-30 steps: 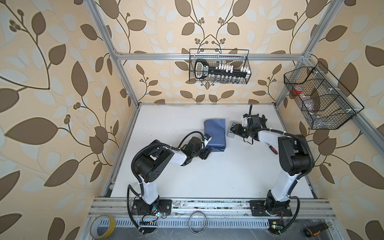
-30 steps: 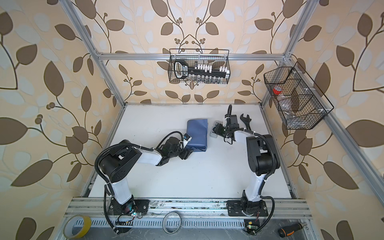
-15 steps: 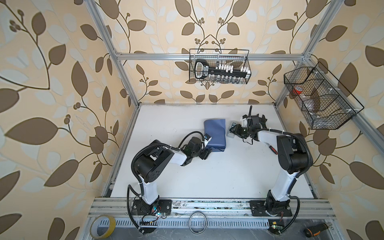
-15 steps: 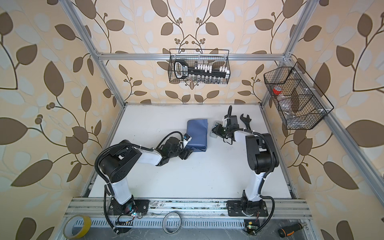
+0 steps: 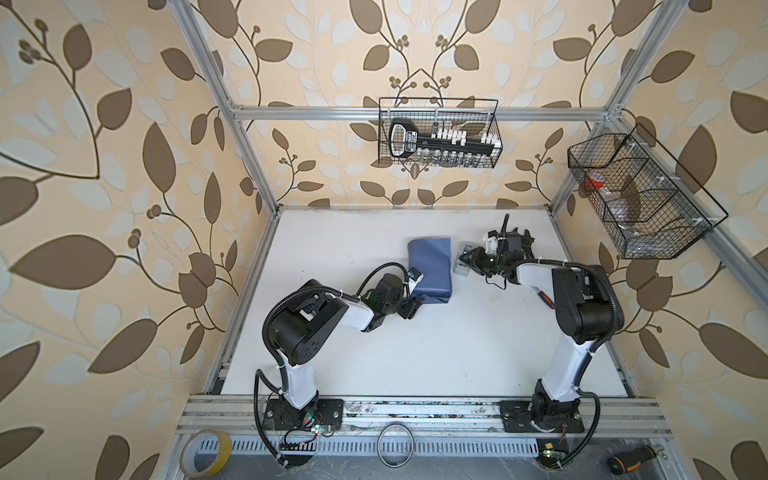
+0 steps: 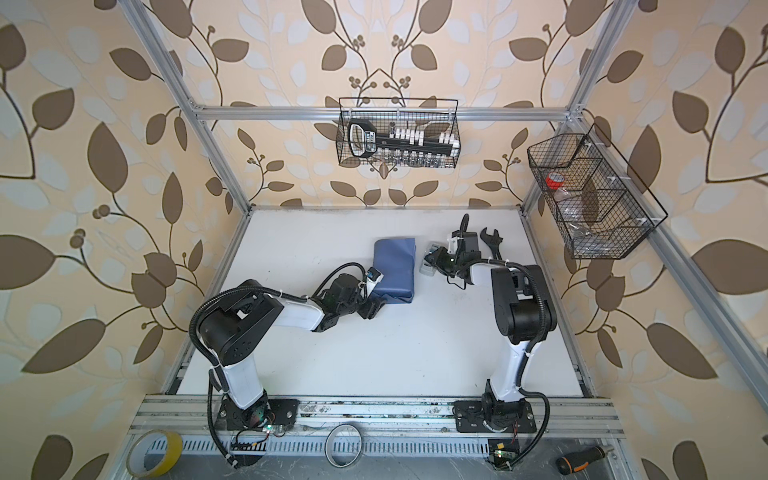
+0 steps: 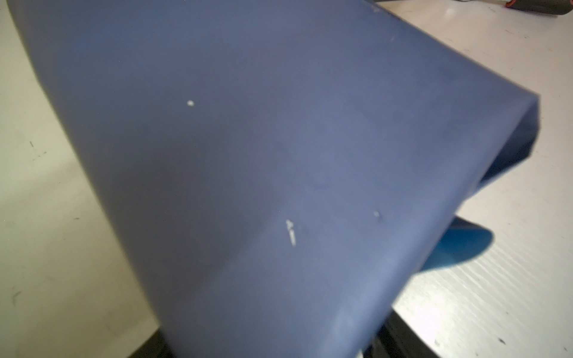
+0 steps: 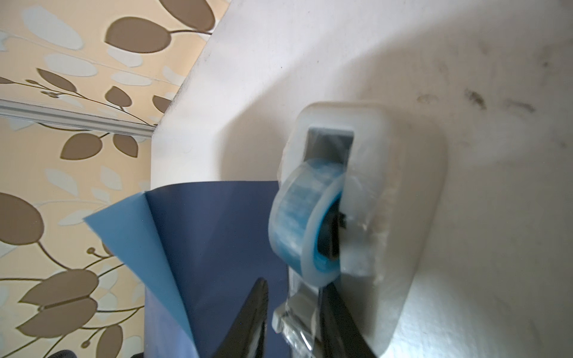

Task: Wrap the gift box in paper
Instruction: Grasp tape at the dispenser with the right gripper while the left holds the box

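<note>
Whereas paper [image 7: 248, 155] fills the left wrist view, the right shows tape [image 8: 297, 217].

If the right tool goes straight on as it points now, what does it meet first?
Probably the tape dispenser: its near end sits inside the right tool, with the tape roll straight ahead.

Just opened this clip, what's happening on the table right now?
A two-arm robot is midway through gift wrapping. The blue paper lies on the table folded into a box-shaped bundle, dark side out; the box itself is hidden. The left gripper sits at the bundle's near end, jaws wide around it, though a firm hold can't be confirmed. The right gripper is at the tape dispenser beside the bundle, jaws open either side of its cutter end.
</note>
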You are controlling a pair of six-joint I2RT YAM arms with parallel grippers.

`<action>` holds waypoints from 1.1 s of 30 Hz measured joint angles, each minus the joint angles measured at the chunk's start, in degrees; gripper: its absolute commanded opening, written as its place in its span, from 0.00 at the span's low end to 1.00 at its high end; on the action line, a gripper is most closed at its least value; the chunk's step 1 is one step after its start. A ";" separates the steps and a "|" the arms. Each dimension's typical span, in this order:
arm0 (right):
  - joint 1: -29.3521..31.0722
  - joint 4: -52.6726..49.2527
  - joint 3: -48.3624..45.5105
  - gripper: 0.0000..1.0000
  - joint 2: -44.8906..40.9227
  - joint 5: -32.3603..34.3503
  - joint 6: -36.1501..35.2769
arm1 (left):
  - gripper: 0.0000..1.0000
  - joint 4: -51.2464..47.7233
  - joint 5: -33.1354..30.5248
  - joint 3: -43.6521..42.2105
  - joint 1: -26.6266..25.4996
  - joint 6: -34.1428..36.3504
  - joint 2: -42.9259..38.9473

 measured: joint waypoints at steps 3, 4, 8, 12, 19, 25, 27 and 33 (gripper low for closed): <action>-0.33 1.42 -0.90 0.26 0.00 -0.39 0.96 | 0.72 0.00 0.00 0.00 0.00 0.00 0.00; -0.39 1.90 -1.18 0.26 0.00 -0.48 1.22 | 0.72 0.00 0.00 0.00 0.00 0.00 0.00; -0.68 3.48 -2.03 0.23 0.00 -0.90 2.38 | 0.72 0.00 0.00 0.00 0.00 0.00 0.00; -0.87 4.87 -2.21 0.20 0.57 -1.64 3.56 | 0.72 0.00 0.00 0.00 0.00 0.00 0.00; -1.14 6.19 -2.25 0.14 1.25 -2.40 5.09 | 0.72 0.00 0.02 0.00 0.00 0.02 0.00; -1.22 7.17 -2.73 0.05 1.38 -2.54 6.64 | 0.72 -0.02 0.02 0.00 0.00 0.02 0.00; -1.31 8.00 -3.08 0.02 1.38 -2.67 7.32 | 0.72 -0.07 0.04 0.00 0.00 0.02 0.00; -1.55 10.58 -4.15 0.00 1.38 -3.72 9.84 | 0.72 -0.26 0.15 0.00 0.00 0.00 0.00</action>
